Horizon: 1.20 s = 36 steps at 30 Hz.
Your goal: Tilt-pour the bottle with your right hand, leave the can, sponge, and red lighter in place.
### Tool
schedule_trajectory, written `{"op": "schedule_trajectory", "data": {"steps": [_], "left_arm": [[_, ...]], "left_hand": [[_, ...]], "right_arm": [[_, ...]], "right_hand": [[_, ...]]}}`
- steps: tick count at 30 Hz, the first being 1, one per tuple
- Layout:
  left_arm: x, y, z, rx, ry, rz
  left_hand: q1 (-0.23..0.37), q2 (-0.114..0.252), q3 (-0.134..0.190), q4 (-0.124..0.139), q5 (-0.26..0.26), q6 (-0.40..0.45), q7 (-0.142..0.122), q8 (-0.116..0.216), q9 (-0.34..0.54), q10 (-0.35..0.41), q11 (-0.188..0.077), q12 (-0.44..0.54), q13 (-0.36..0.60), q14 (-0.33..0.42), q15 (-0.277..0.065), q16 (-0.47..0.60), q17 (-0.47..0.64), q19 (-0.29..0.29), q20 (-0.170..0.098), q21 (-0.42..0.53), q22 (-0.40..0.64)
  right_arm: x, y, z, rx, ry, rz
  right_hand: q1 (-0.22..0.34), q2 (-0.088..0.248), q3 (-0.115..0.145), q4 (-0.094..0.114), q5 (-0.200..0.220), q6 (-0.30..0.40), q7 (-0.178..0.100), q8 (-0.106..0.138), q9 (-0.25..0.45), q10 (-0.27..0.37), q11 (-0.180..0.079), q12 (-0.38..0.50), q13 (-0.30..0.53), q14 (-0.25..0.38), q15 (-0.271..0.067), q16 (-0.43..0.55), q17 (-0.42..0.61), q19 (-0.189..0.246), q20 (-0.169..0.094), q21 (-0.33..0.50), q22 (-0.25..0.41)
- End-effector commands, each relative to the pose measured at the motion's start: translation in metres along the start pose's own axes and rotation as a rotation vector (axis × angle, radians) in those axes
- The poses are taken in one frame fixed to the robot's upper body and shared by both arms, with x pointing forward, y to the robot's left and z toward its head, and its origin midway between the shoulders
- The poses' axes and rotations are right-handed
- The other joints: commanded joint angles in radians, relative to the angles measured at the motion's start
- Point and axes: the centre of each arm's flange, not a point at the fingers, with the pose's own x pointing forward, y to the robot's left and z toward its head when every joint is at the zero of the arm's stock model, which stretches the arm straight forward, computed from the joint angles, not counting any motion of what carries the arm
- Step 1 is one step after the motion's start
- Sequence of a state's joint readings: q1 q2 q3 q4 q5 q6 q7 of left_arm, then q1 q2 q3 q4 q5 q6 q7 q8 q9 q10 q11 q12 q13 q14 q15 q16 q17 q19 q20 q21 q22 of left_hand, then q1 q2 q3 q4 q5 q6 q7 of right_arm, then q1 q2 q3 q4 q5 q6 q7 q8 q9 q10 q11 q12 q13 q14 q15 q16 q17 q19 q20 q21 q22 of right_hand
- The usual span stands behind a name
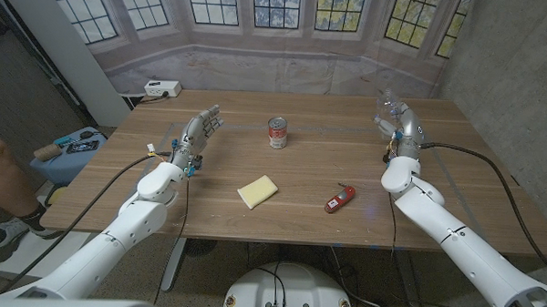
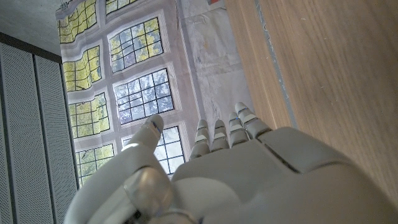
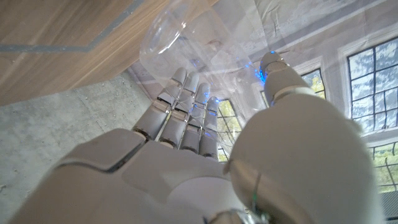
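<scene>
right hand point(image 1: 399, 121) wraps its fingers round the clear plastic bottle point(image 1: 387, 106), held up over the far right of the wooden desk point(image 1: 309, 187) so it can tip | left hand point(image 1: 198, 133) spread apart, holding nothing | tin can point(image 1: 277, 133), yellow sponge point(image 1: 258, 191), red lighter point(image 1: 339, 200) left alone mid-desk

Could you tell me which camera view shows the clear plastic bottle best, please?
The right wrist view: the clear plastic bottle looms large beyond the right hand. The head view shows it small and faint at that hand.
</scene>
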<state>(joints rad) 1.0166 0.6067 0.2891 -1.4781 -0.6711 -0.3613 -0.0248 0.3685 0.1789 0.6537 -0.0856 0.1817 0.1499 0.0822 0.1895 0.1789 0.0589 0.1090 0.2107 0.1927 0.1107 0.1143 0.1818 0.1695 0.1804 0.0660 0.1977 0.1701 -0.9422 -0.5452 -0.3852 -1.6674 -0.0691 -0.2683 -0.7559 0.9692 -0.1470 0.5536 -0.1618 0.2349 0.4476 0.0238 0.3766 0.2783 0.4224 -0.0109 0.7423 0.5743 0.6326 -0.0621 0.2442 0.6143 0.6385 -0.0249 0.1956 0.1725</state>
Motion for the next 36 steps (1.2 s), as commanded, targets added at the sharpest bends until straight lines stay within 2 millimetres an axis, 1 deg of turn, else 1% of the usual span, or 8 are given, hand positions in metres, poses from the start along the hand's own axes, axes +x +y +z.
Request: {"op": "schedule_trajectory", "data": {"steps": [1,4,15,22,24,25,28,36], "left_arm": [[-0.005,-0.001,0.0,-0.007,-0.001,0.01],[-0.006,-0.002,0.0,-0.011,0.0,0.013],[-0.013,-0.004,-0.004,-0.015,0.005,0.023],[-0.016,-0.005,-0.004,-0.015,0.005,0.029],[-0.017,-0.006,-0.004,-0.015,0.006,0.03],[-0.017,-0.006,-0.004,-0.015,0.008,0.031],[-0.018,-0.005,-0.005,-0.016,0.008,0.033],[-0.018,-0.006,-0.005,-0.015,0.009,0.03]], "left_hand": [[0.013,0.001,-0.005,0.002,0.005,0.004,-0.002,-0.002,0.005,0.003,0.002,-0.001,0.004,0.003,0.005,0.0,0.003,0.007,0.003,-0.001,0.005],[0.013,0.001,-0.005,0.002,0.005,0.004,-0.001,-0.002,0.005,0.003,0.003,-0.001,0.004,0.003,0.006,0.0,0.003,0.007,0.003,-0.001,0.005],[0.015,0.001,-0.006,0.002,0.005,0.005,-0.001,-0.002,0.005,0.004,0.004,-0.001,0.004,0.004,0.006,0.0,0.003,0.007,0.003,-0.001,0.005],[0.015,0.001,-0.006,0.002,0.005,0.004,-0.002,-0.003,0.005,0.004,0.004,-0.001,0.004,0.003,0.006,0.0,0.003,0.007,0.003,-0.001,0.005],[0.015,0.001,-0.006,0.003,0.005,0.004,-0.002,-0.003,0.005,0.006,0.004,0.0,0.004,0.003,0.006,0.0,0.003,0.007,0.003,-0.001,0.005],[0.015,0.001,-0.006,0.003,0.005,0.004,-0.001,-0.003,0.005,0.005,0.004,-0.001,0.004,0.003,0.006,0.0,0.003,0.007,0.003,-0.001,0.005],[0.016,0.001,-0.006,0.002,0.005,0.005,-0.001,-0.002,0.005,0.004,0.004,-0.001,0.004,0.003,0.006,0.0,0.003,0.007,0.003,0.0,0.005],[0.018,0.001,-0.006,0.001,0.006,0.005,-0.001,-0.002,0.005,0.004,0.004,-0.001,0.004,0.004,0.006,0.0,0.002,0.007,0.002,0.0,0.005]], "right_arm": [[0.006,0.001,-0.004,0.141,0.043,-0.023],[0.007,0.002,-0.006,0.173,0.054,-0.025],[0.011,0.009,-0.018,0.241,0.086,-0.054],[0.014,0.019,-0.026,0.241,0.104,-0.05],[0.015,0.021,-0.029,0.239,0.111,-0.051],[0.015,0.022,-0.03,0.236,0.112,-0.052],[0.016,0.024,-0.035,0.235,0.122,-0.055],[0.015,0.028,-0.042,0.217,0.13,-0.062]], "right_hand": [[0.01,0.011,-0.002,0.002,-0.002,0.006,0.008,-0.008,-0.001,0.0,0.005,-0.003,-0.002,-0.005,-0.07,0.004,0.005,-0.003,-0.001,0.0,0.003],[0.011,0.012,-0.002,0.001,-0.003,0.008,0.008,-0.009,-0.001,0.003,0.002,-0.003,-0.005,-0.005,-0.07,0.003,0.006,-0.003,-0.001,0.0,0.003],[0.014,0.012,-0.005,0.001,-0.006,0.009,0.006,-0.013,-0.004,0.003,0.006,-0.008,-0.013,-0.008,-0.07,0.0,0.008,-0.003,-0.002,0.001,0.003],[0.011,0.007,-0.005,0.001,-0.008,0.008,0.002,-0.018,-0.006,-0.002,0.005,-0.013,-0.02,-0.014,-0.074,-0.009,0.002,-0.003,-0.005,0.002,0.003],[0.009,0.007,-0.005,0.002,-0.008,0.008,0.0,-0.019,-0.007,-0.007,0.001,-0.017,-0.022,-0.018,-0.076,-0.014,0.0,-0.003,-0.009,0.002,0.003],[0.009,0.006,-0.005,0.002,-0.009,0.009,-0.004,-0.02,-0.007,-0.008,-0.002,-0.018,-0.024,-0.019,-0.075,-0.016,-0.002,-0.004,-0.011,0.002,0.003],[0.008,0.007,-0.005,0.002,-0.01,0.009,-0.01,-0.02,-0.008,-0.007,-0.001,-0.02,-0.027,-0.021,-0.08,-0.018,-0.003,-0.005,-0.014,0.002,0.003],[0.011,0.007,-0.006,0.001,-0.012,0.009,-0.013,-0.023,-0.009,-0.009,-0.004,-0.025,-0.032,-0.028,-0.084,-0.023,-0.005,-0.007,-0.018,0.002,0.003]]}}
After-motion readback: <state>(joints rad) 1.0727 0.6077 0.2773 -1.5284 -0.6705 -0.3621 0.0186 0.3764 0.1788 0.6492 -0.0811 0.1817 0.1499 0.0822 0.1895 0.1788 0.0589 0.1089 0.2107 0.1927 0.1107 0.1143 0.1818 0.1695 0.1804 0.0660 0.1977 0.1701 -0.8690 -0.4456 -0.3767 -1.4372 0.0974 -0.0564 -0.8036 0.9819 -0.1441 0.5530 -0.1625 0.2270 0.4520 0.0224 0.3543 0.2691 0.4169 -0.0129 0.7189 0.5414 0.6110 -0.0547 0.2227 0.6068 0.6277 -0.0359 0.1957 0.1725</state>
